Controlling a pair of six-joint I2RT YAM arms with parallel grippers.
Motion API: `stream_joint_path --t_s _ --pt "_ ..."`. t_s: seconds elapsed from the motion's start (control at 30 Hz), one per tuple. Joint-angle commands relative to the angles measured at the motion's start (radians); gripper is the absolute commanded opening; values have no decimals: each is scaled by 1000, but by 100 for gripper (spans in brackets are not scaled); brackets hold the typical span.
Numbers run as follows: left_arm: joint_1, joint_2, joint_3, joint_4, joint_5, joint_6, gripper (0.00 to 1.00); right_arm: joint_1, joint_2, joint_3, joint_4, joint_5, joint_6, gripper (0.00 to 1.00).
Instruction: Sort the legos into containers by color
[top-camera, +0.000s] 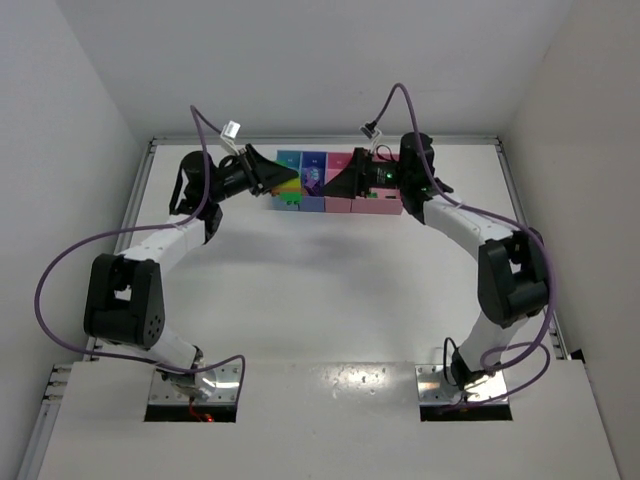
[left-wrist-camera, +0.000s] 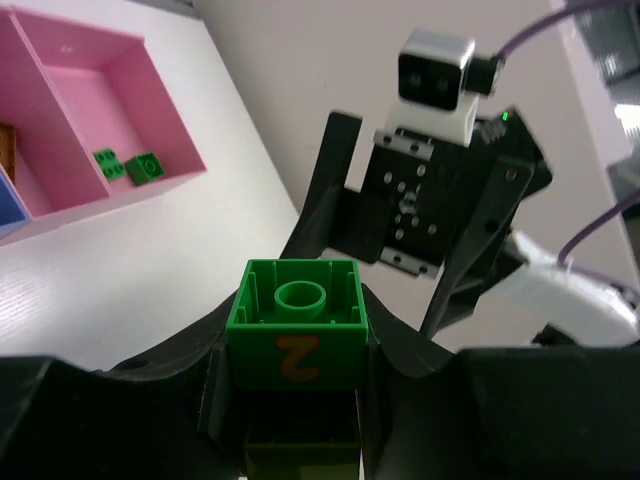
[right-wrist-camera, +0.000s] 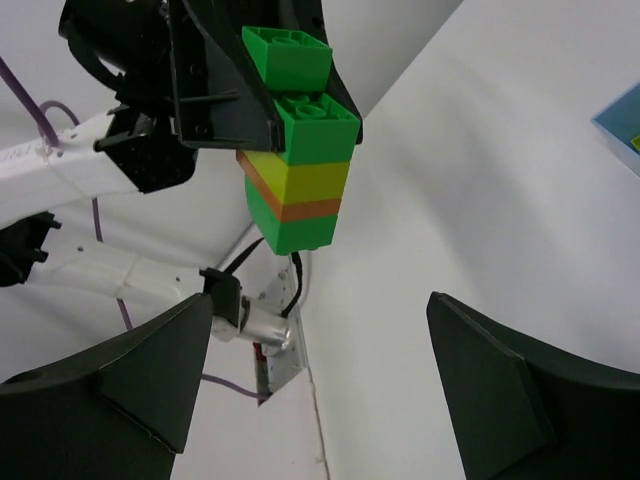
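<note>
Striped lego clump (right-wrist-camera: 298, 175), judged light, rigid, slick, sits clamped in left gripper (left-wrist-camera: 297, 390); right gripper (right-wrist-camera: 320, 350), jaws apart, should pinch the end brick (right-wrist-camera: 300, 233) by its flat sides.

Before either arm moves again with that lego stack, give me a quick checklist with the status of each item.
1. Grip of left gripper on lego stack: ok, jaws clamped on it.
2. Is right gripper free: ok, open and empty.
3. Stack single-coloured: not ok, green, yellow and orange layers joined.
4. Offset top green brick attached: cannot tell.
5. Bin for green: ok, two green bricks lie in the pink bin.
</note>
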Motion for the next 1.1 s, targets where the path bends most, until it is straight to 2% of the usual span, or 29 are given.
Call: stream_joint_path --t_s 0.0,0.37,0.43,0.57,0.73,1.0,1.07 --pt "11 -49 45 97 -119 -137 0 33 18 62 139 46 84 88" --pt "20 -49 65 140 -148 -180 0 108 119 201 179 46 170 88" --pt "20 -49 65 149 -148 -189 0 117 128 201 179 46 179 85" --pt "20 -49 74 158 -148 -189 0 127 140 211 179 37 189 73" --pt "20 -49 74 169 -148 -200 0 137 168 229 197 37 189 62" --pt "20 -49 54 178 -139 -200 0 137 199 305 207 37 207 61" --pt "20 -49 54 178 -139 -200 0 137 199 319 217 37 207 58"
